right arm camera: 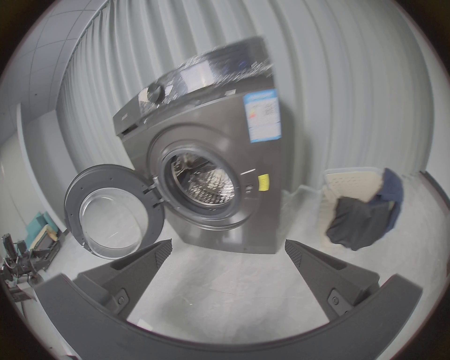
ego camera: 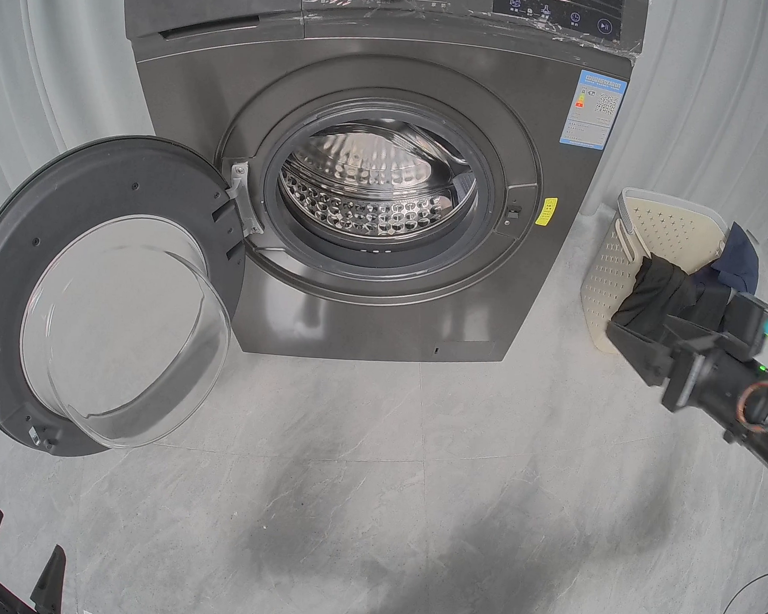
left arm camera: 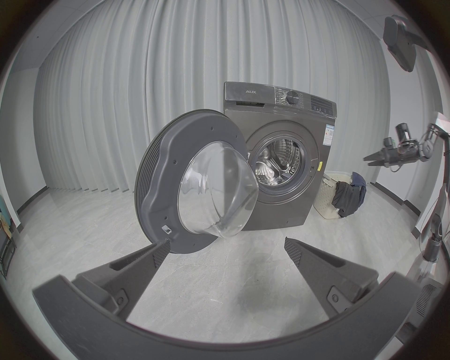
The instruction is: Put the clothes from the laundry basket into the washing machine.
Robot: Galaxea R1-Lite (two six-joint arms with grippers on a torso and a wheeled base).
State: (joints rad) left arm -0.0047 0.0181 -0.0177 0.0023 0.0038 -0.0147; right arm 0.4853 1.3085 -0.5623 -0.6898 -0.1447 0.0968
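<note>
Left gripper (ego camera: 17, 555) low at near left, fingers spread wide, nothing in it. Washer door (ego camera: 100, 295) swung fully open to left. Washing machine (ego camera: 361, 259) dead centre, drum (ego camera: 374, 187) bare metal, no laundry inside. Laundry basket (ego camera: 643, 229) on floor just right of machine. Clothes all in there: dark garment (ego camera: 661, 295) flopped over front rim, blue one (ego camera: 741, 256) behind. Right gripper (right arm camera: 226, 243) up in air near basket, fingers wide apart, holding zilch.
</note>
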